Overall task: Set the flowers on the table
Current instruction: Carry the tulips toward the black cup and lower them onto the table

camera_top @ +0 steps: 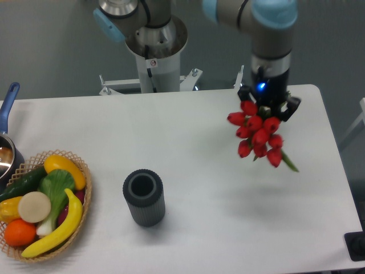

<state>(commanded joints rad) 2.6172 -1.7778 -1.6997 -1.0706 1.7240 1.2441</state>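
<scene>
The flowers (258, 134), a bunch of red tulip buds with a green stem end showing at the lower right, hang in the air over the right part of the white table (217, 217). My gripper (268, 109) sits directly above them and is shut on the bunch; its fingertips are hidden behind the buds. The stems are mostly hidden by the buds and the gripper. A faint shadow lies on the table below the bunch.
A dark ribbed cylindrical vase (144, 197) stands upright at the front middle. A wicker basket (45, 205) of toy fruit and vegetables sits at the front left. A pot with a blue handle (8, 142) is at the left edge. The robot base (157, 51) stands behind the table.
</scene>
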